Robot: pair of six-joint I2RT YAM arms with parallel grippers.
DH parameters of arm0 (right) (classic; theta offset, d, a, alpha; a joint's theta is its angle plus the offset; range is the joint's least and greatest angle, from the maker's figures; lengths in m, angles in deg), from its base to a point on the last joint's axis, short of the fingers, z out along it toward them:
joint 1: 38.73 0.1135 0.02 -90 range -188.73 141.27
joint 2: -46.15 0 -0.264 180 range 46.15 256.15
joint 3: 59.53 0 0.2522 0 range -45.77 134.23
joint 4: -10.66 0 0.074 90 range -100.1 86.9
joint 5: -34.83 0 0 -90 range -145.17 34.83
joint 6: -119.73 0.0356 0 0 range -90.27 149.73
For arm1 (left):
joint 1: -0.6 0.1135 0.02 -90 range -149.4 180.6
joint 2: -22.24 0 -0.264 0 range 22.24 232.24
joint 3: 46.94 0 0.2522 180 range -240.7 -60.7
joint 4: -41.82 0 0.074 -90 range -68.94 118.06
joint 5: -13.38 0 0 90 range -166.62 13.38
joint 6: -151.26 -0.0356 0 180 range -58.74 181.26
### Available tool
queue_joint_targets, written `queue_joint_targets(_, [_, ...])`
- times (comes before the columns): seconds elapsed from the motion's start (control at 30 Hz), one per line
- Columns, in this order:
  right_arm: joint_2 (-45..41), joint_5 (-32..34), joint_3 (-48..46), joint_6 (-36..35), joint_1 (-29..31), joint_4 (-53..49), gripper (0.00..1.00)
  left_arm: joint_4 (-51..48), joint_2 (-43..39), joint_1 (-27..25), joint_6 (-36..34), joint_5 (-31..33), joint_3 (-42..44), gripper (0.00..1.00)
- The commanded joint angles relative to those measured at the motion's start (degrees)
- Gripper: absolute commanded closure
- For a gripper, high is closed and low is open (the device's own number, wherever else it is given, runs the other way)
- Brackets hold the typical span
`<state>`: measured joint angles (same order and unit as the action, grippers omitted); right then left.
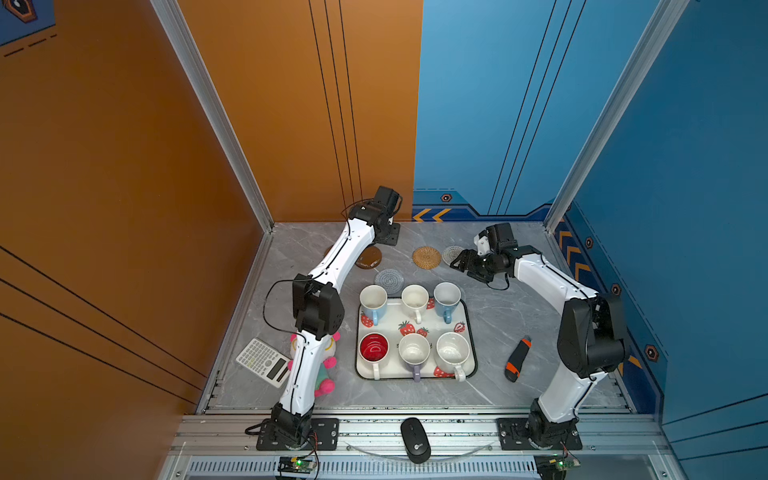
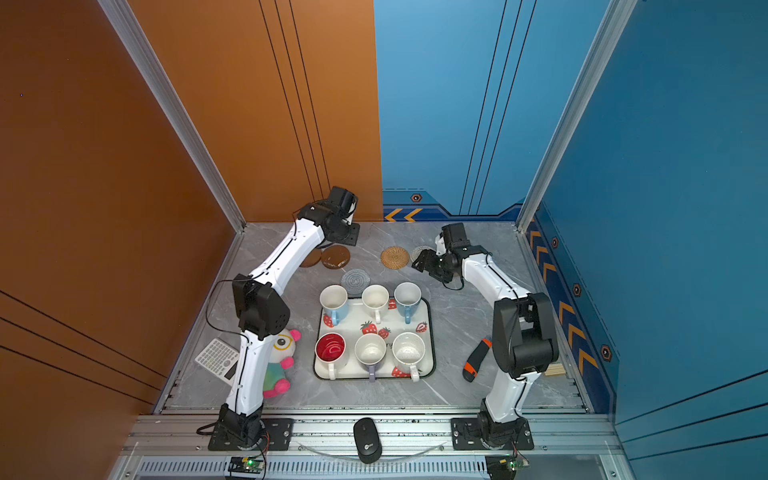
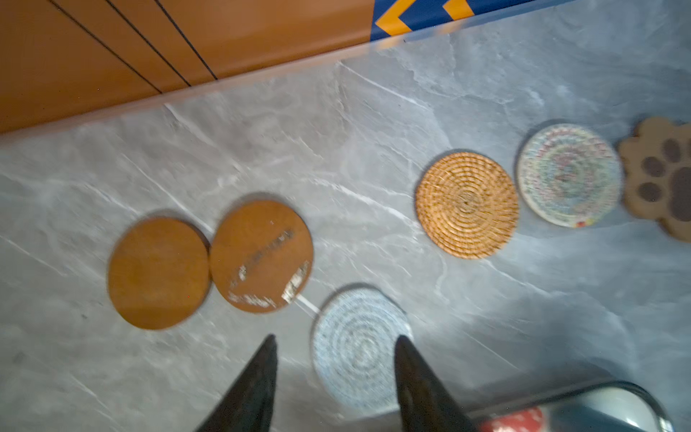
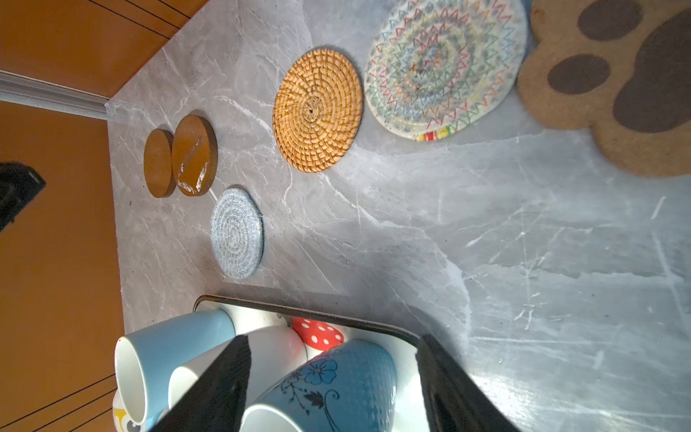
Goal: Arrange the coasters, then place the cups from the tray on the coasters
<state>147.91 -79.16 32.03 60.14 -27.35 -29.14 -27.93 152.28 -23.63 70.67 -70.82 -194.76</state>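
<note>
The left arm (image 1: 305, 365) and right arm (image 1: 544, 274) share glossy white, screw-dotted link shells, bulky black joint housings (image 1: 318, 307), thin black cables (image 1: 264, 309) looping alongside and black bolted base plates (image 1: 326, 434), while the left gripper (image 3: 336, 337) and right gripper (image 4: 334, 338) end in dark wedge-shaped fingers (image 3: 254, 385).

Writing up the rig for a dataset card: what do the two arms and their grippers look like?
The left arm and right arm share glossy white link shells, bulky black joint housings and thin black cables running outside. The left gripper and right gripper are black, with flat fingers tapering to points.
</note>
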Motion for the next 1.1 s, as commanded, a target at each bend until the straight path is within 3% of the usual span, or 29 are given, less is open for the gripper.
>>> queue_joint_targets(0.0, [-1.87, -0.53, -1.21, 1.03, 0.44, 1.52, 0.33, -1.49, -0.85, -0.28, 0.01, -7.38, 6.4, 0.69])
queue_joint_targets(0.13, [-1.82, -0.88, -1.39, 1.22, 0.41, 2.0, 0.38, -1.5, -0.69, -0.82, 1.36, -9.38, 10.48, 0.93])
queue_joint_targets(0.2, [-1.98, -0.89, -1.57, 1.16, 0.34, 2.05, 0.42, -1.58, 0.14, -1.04, 1.9, -10.46, 11.52, 1.0])
queue_joint_targets(0.47, [-3.27, -0.89, -2.64, 0.98, -0.82, 2.05, 0.55, -1.52, 3.34, -1.17, 3.37, -12.1, 13.21, 1.0])
queue_joint_targets(1.07, [-3.8, -1.32, -4.84, 1.61, -1.94, 3.54, 0.58, -1.83, 10.67, -1.2, 5.22, -13.35, 11.8, 1.0])
